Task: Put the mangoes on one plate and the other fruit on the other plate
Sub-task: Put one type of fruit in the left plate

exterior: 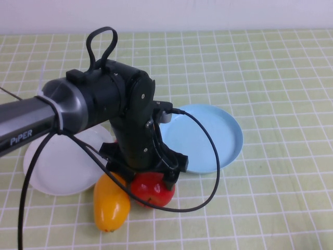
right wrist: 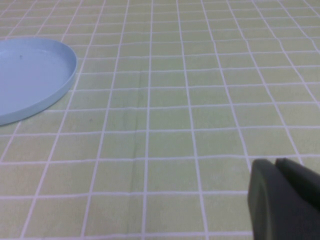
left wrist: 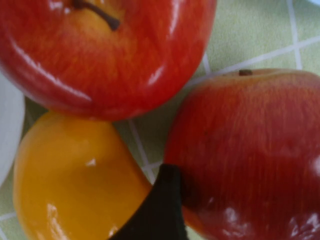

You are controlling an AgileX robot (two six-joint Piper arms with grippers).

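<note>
My left gripper (exterior: 150,176) is down over a cluster of fruit at the near edge, between the two plates. It sits right on a glossy red apple (exterior: 152,191) (left wrist: 250,150). In the left wrist view a second red apple (left wrist: 100,50) with a dark stem lies against it; the arm hides this one in the high view. One yellow-orange mango (exterior: 110,205) (left wrist: 70,185) lies beside both apples. The other mango is out of view. The white plate (exterior: 54,166) and the light blue plate (exterior: 208,138) (right wrist: 30,80) both hold nothing. My right gripper (right wrist: 275,165) is shut, raised over bare cloth.
A green checked cloth (exterior: 260,62) covers the whole table. The left arm's black cable (exterior: 210,177) loops over the near rim of the blue plate. The mango touches the white plate's near edge.
</note>
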